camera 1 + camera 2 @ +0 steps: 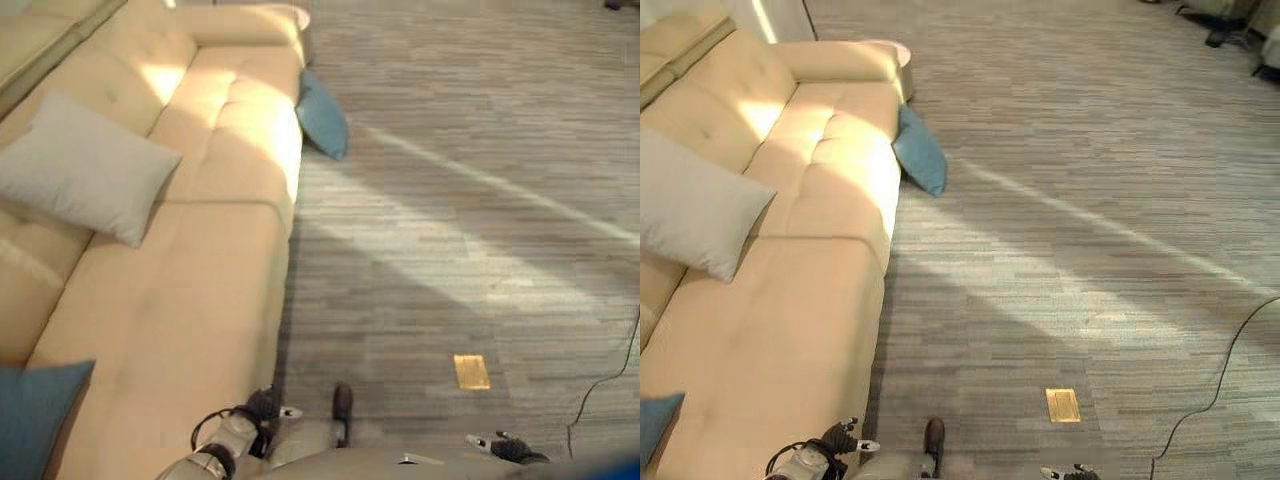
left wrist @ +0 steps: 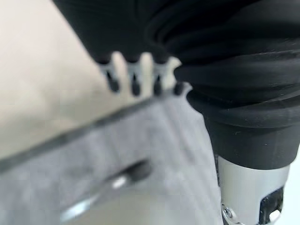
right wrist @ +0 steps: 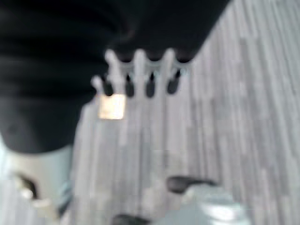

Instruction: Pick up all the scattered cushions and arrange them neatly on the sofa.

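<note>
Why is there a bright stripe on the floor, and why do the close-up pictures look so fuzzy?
Left eye view: sunlight slants across the floor as a pale stripe and brightens the sofa. Right eye view: same stripe, and the blue cushion sits in shade beside the sofa. Left wrist view: the left hand is soft and out of focus. Right wrist view: the right hand is blurred too.
</note>
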